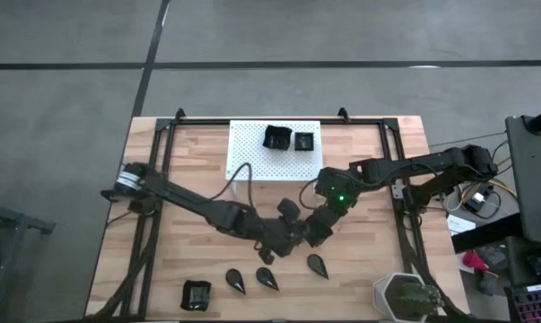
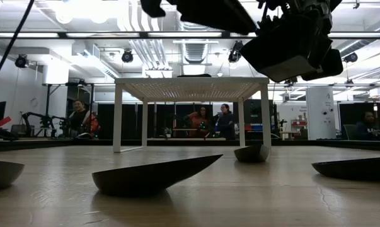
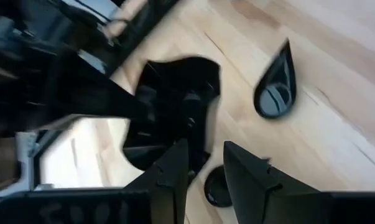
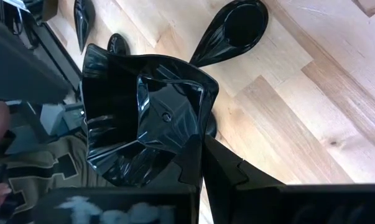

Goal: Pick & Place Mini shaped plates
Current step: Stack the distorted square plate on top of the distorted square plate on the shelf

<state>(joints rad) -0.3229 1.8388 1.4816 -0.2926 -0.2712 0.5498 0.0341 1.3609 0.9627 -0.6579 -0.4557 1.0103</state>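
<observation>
A glossy black square plate with a raised rim [image 4: 150,106] hangs above the table's middle, with my right gripper [image 4: 203,158] shut on it. My left gripper [image 3: 206,165] stands open right beside the same plate [image 3: 178,93], whose lower edge reaches toward the gap between its fingers. In the high view the two grippers meet near the centre, right [image 1: 309,233] and left [image 1: 285,244]. Three teardrop plates [image 1: 236,281] [image 1: 267,278] [image 1: 318,265] and a square plate [image 1: 196,294] lie on the wood near the front edge. My right gripper pinches the square plate's raised rim at one corner [image 4: 194,134] between its two fingers. The fingers slant down toward the table's near edge. The plate is lifted clear of the table and tilted, its hollow turned toward the wrist camera. My left gripper: whether its fingers [image 3: 171,171] touch the plate's lower edge, I cannot tell.
A white perforated stand [image 1: 252,152] at the far middle carries two square plates [image 1: 276,136] [image 1: 304,141]. A grey-green pot [image 1: 405,296] sits at the near right corner. A black frame [image 1: 158,144] runs along the table's sides. People sit in the room beyond.
</observation>
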